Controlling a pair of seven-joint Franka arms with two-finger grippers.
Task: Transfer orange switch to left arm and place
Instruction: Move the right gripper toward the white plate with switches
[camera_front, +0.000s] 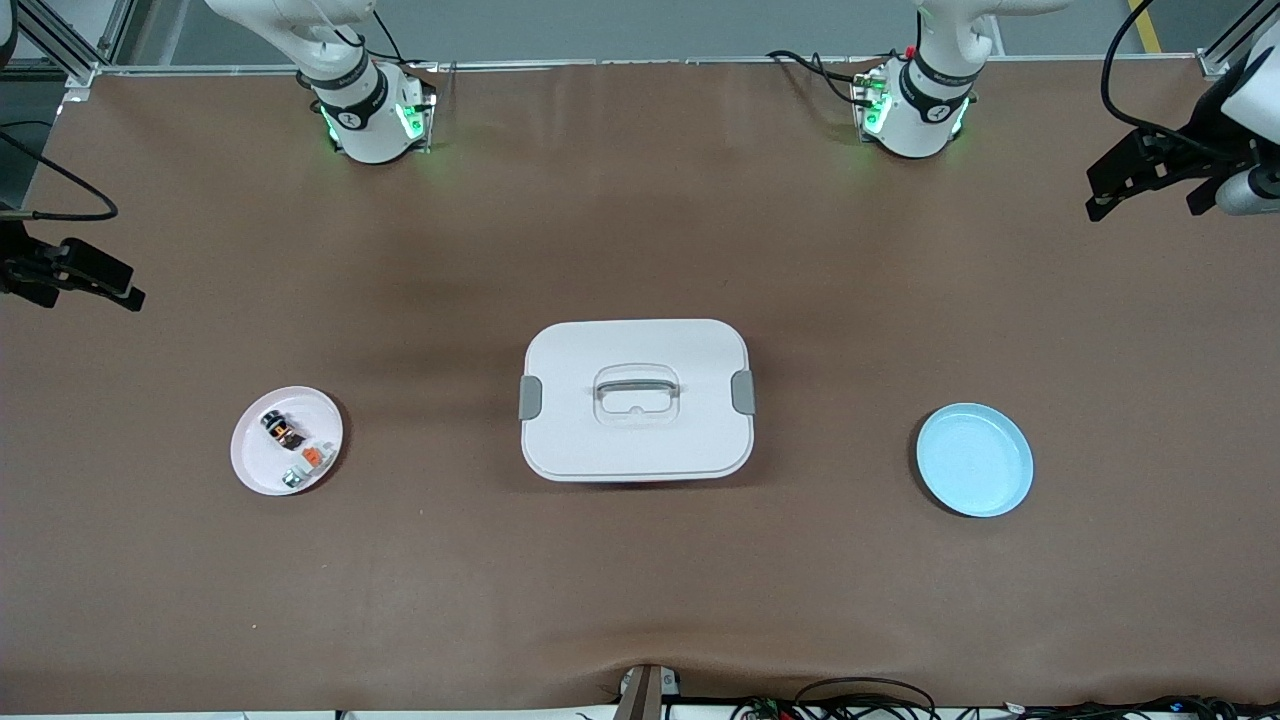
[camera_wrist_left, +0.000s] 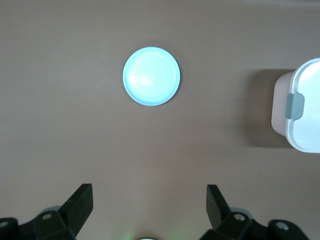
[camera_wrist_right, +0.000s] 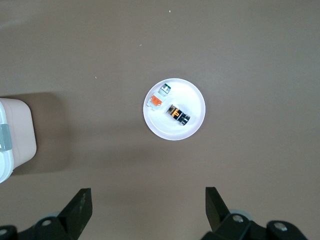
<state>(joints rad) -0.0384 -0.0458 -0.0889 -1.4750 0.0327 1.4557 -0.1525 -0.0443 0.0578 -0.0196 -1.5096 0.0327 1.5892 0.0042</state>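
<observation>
1. Orange switch (camera_front: 311, 462): on the pink plate (camera_front: 256, 462), toward my right arm's end from the box (camera_front: 636, 400).
2. My right gripper (camera_wrist_right: 148, 210): released, above that plate.
3. My left gripper (camera_wrist_left: 149, 205): released, waiting near the blue plate (camera_front: 975, 460).

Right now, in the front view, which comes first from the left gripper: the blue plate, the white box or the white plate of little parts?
1. Blue plate, at the left arm's end, nearest the left gripper.
2. White box, mid-table.
3. White plate, at the right arm's end.
</observation>
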